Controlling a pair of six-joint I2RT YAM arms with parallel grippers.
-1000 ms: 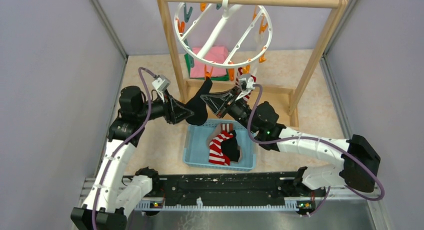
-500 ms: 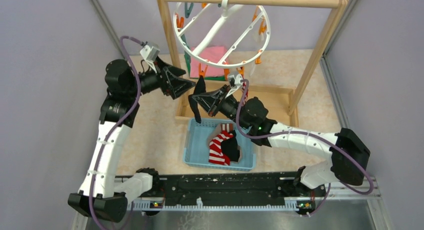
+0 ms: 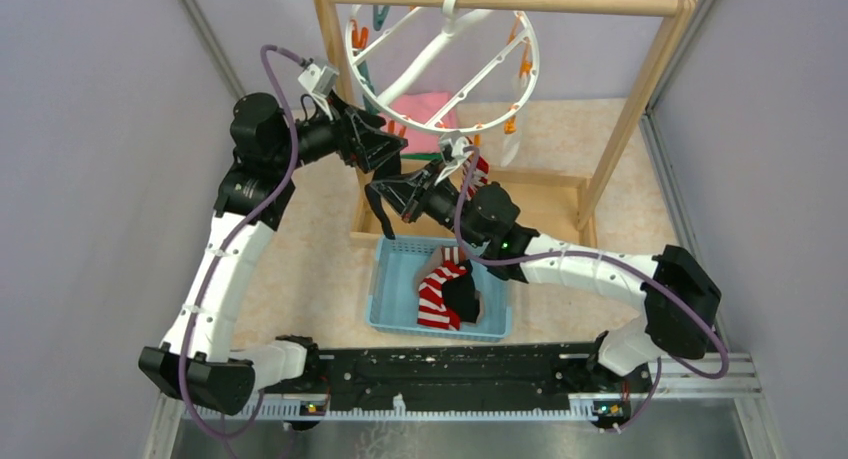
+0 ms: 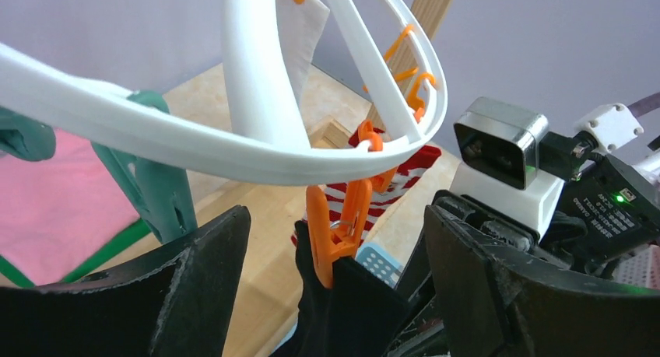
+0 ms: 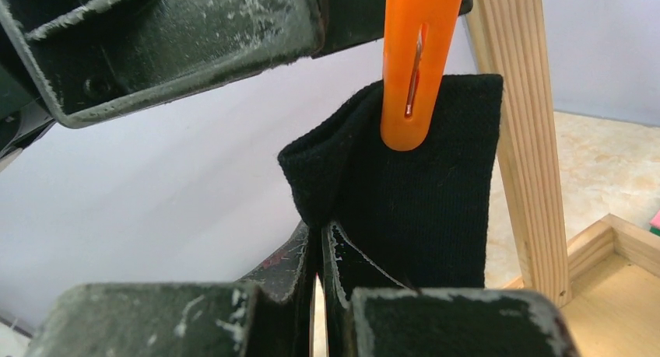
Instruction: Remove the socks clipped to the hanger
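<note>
The white ring hanger [image 3: 440, 49] hangs from the wooden rack. An orange clip [image 4: 340, 221] on its near rim grips a black sock [image 4: 354, 310]. My left gripper [image 4: 335, 248] is open, with one jaw on each side of that clip. My right gripper [image 5: 323, 248] is shut on the black sock [image 5: 424, 194] just under the clip [image 5: 416, 61]. From above, the left gripper [image 3: 392, 151] sits just above the right gripper [image 3: 385, 192], and the sock [image 3: 383, 219] dangles below. A red-and-white striped sock [image 4: 389, 190] and a white sock [image 4: 307, 30] stay clipped.
A blue basket [image 3: 395, 299] below holds a striped sock [image 3: 435, 291] and a black sock [image 3: 462, 294]. The wooden rack post [image 5: 517, 139] stands right behind the sock. A folded pink-and-green cloth [image 3: 425, 109] lies under the hanger. Grey walls close in on both sides.
My left gripper has let go of the black sock, risen and moved forward to the hanger's rim, open around the orange clip. My right gripper has shifted left with the sock.
</note>
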